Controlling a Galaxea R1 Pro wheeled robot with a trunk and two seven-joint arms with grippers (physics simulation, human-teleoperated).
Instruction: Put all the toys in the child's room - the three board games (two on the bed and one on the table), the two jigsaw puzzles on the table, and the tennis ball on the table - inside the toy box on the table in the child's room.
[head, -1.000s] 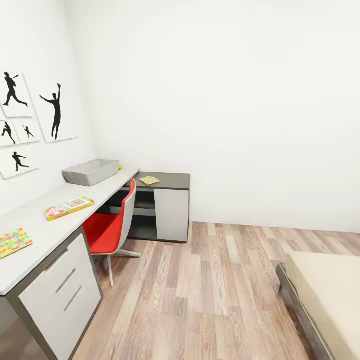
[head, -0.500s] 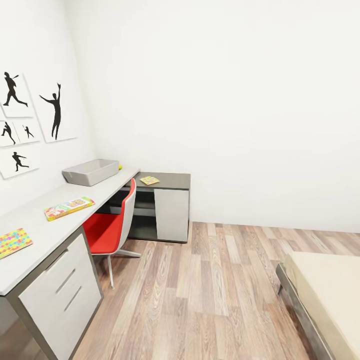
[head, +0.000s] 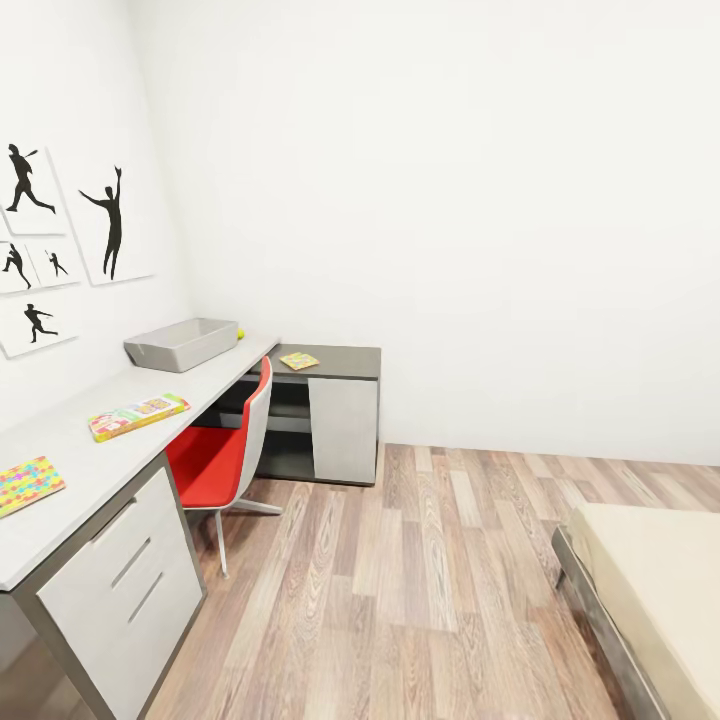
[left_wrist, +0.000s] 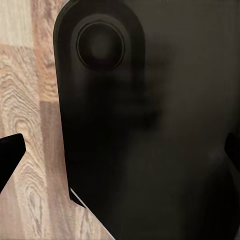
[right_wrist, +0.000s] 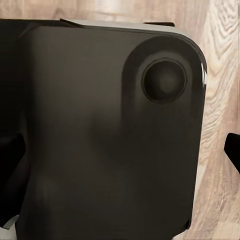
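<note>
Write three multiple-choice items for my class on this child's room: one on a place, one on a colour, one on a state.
1. Where does the toy box stand?
A. on the bed
B. on the table
C. on the floor

2. What colour is the chair seat?
A. red
B. blue
C. green

3. How is the toy box now?
A. shut with a lid
B. tipped over
C. open-topped and upright

Key: 1 B, it sits on the light-grey top near the wall; 2 A, the seat is bright red; 3 C, its open rim faces up.
</note>
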